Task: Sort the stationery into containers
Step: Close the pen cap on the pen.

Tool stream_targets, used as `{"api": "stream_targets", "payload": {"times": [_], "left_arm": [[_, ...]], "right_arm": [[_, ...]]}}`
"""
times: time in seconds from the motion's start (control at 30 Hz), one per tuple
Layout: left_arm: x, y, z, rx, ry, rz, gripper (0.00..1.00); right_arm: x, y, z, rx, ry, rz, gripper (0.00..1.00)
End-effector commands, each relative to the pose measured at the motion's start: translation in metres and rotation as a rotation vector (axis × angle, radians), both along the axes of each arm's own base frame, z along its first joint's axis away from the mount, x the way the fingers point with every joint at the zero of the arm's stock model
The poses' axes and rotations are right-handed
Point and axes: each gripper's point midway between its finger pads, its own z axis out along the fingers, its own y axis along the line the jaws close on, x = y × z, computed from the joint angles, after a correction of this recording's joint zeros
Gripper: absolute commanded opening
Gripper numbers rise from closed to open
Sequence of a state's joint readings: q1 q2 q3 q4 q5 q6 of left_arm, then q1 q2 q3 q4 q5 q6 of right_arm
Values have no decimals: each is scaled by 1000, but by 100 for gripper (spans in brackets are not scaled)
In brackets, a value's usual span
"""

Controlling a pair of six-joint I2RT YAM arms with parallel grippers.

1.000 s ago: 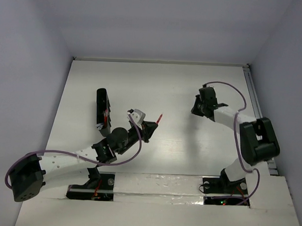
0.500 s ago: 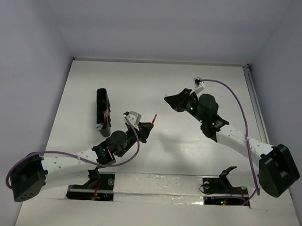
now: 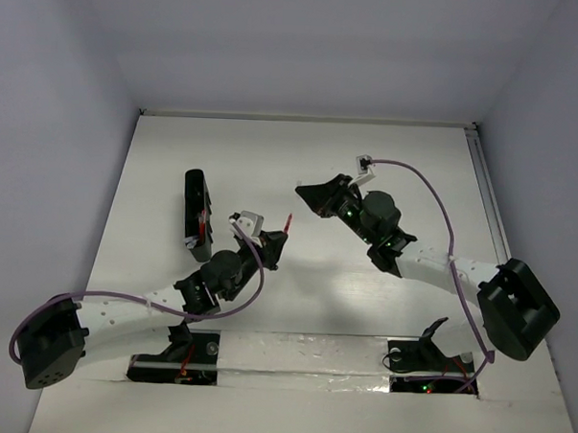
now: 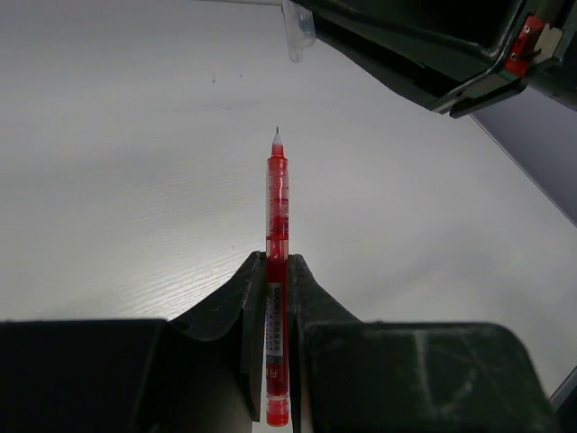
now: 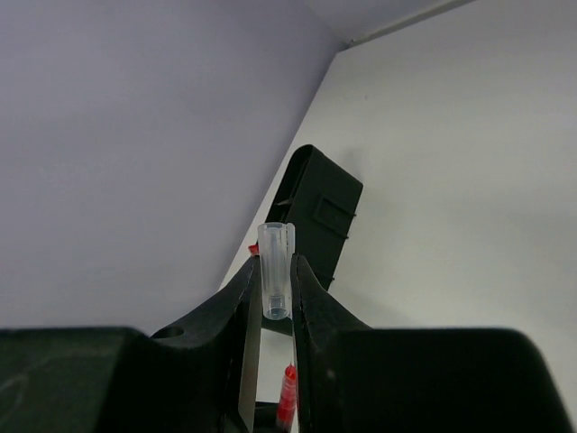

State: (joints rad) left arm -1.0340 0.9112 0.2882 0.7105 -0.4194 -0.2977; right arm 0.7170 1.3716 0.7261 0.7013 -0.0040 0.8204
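Far left first: the long, narrow black rectangular box [image 3: 196, 208] lies on the white tabletop [image 3: 388, 154], with a bit of red showing near its near end. Just right of it, my left hand [image 3: 273, 245] is closed narrow on the thin red see-through plastic pen [image 4: 277, 207]. It grips the lower barrel, and the fine tip pokes out ahead, clear of the tabletop. The pen looks light and stiff but the barrel is slick. With so much length beyond the fingers [image 4: 236, 298], I'd guess it will pivot if pushed off-axis. A hold nearer the middle would steady it.

Moving right, my right hand [image 3: 309, 193] hovers close to the pen tip without touching it, pinching a small clear plastic cap [image 5: 276, 257] between its fingertips. That cap is tiny, featherweight and smooth, the kind of thing that squirts out of a pinch. I reckon I'm lining up cap to tip, so any push has to run straight along the barrel. After that, the pen goes left into the box.
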Motion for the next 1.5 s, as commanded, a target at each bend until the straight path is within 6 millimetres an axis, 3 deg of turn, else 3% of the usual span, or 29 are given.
{"api": "stream_targets", "payload": {"times": [0.0,0.23,0.77,1.47], "left_arm": [[4,6,18,-73,-19,35,0],[3,13,24,-99,-33,44,0],[3,11,22,-91,-27,39,0],[4,9,21,-87,-23,36,0]], "right_arm": [[0,6,15,69,-47,-31,0],[0,16,-6,52,43,-25,0],[-14,36,0,92,141,85,0],[-14,31,16,84,81,72,0]]}}
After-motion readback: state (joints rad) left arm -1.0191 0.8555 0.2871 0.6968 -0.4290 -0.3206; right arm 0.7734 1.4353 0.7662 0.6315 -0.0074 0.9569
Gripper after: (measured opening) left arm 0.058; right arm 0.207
